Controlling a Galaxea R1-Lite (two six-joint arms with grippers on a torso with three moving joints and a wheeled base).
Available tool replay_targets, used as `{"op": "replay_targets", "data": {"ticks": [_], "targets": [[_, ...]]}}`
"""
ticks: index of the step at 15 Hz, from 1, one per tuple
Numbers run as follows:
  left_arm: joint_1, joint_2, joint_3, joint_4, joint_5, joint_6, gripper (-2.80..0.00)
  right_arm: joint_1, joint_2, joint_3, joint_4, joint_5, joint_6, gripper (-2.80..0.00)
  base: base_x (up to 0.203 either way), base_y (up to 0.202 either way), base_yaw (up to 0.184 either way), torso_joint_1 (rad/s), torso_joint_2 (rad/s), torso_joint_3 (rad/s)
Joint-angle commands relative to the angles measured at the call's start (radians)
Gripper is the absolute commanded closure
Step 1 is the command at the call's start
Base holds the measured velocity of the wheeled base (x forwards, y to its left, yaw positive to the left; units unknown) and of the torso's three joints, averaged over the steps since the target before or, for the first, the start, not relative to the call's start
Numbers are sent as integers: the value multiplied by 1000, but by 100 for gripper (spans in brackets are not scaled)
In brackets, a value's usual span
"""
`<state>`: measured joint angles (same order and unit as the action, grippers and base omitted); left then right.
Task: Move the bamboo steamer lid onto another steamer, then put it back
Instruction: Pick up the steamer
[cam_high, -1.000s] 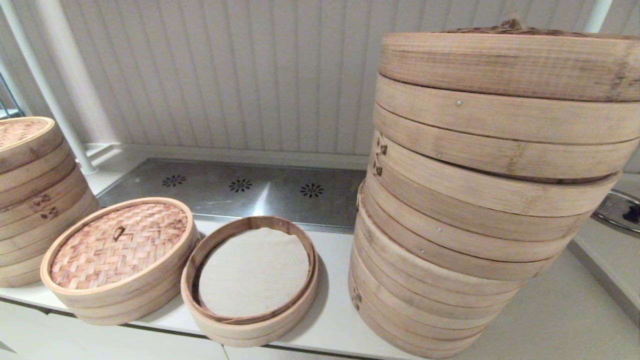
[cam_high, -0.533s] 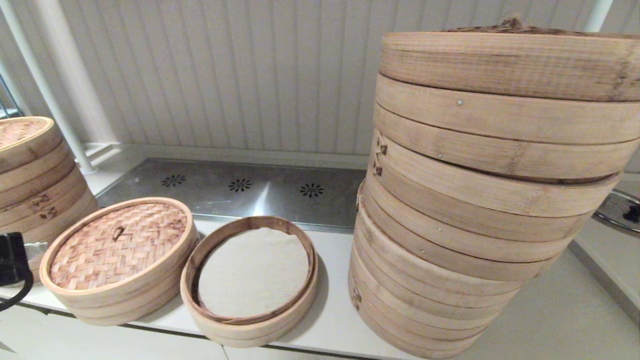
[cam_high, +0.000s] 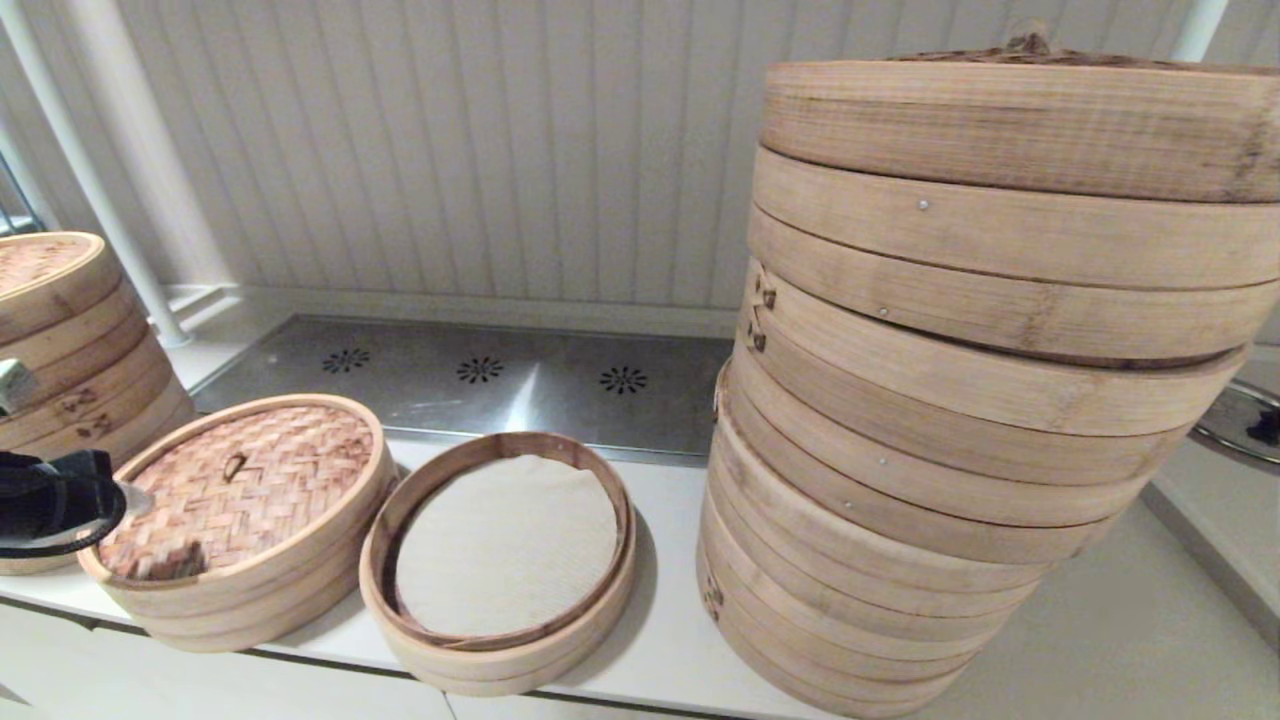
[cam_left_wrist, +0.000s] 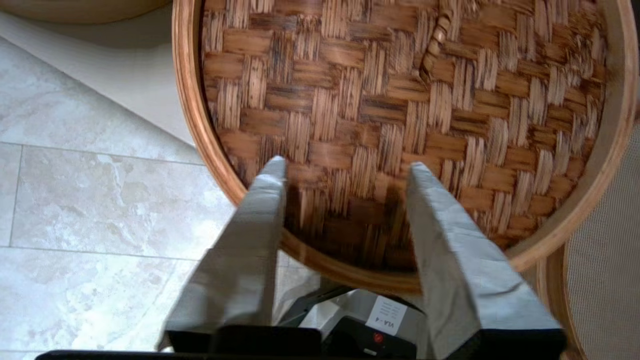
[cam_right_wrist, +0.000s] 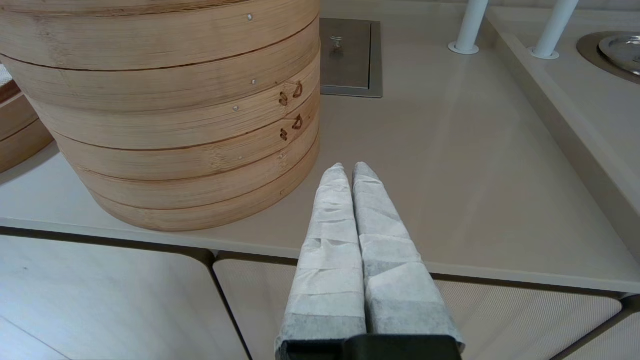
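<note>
Where a small white sticker (cam_left_wrist: 388, 315) shows between the left gripper's (cam_left_wrist: 345, 172) fingers in the left wrist view, its print seems to read "VLA-4", though it is too small to be sure. That gripper hovers over the near edge of the bamboo steamer lid (cam_high: 237, 487), jaws spread wide with nothing between them; in the head view it enters at the lower left of the frame. The lid has a reddish-brown herringbone weave, a tiny loop (cam_left_wrist: 434, 47) near its centre and a pale bamboo rim, and it sits on a shallow basket at the lower left. Just beside it, toward the frame's centre, lies another steamer (cam_high: 500, 663), open, with a smooth white liner inside. The right gripper (cam_right_wrist: 348, 169) hangs past the counter's front edge near the huge stacked baskets (cam_high: 960, 400), fingers pressed together
</note>
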<state>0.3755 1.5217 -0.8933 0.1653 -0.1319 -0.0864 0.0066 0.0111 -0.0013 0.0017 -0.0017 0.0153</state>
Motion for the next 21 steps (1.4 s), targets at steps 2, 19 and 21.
{"op": "replay_targets", "data": {"ticks": [2, 19, 21], "targets": [[0, 81, -41, 2, -3, -4, -280, 0, 0, 0, 0, 0, 0, 0, 0, 0, 0, 0, 0, 0], [-125, 263, -203, 0, 11, -53, -280, 0, 0, 1, 1, 0, 0, 0, 0, 0, 0, 0, 0, 0], [-125, 262, -202, 0, 11, -55, -280, 1, 0, 1, 0, 0, 0, 0, 0, 0, 0, 0, 0, 0]]}}
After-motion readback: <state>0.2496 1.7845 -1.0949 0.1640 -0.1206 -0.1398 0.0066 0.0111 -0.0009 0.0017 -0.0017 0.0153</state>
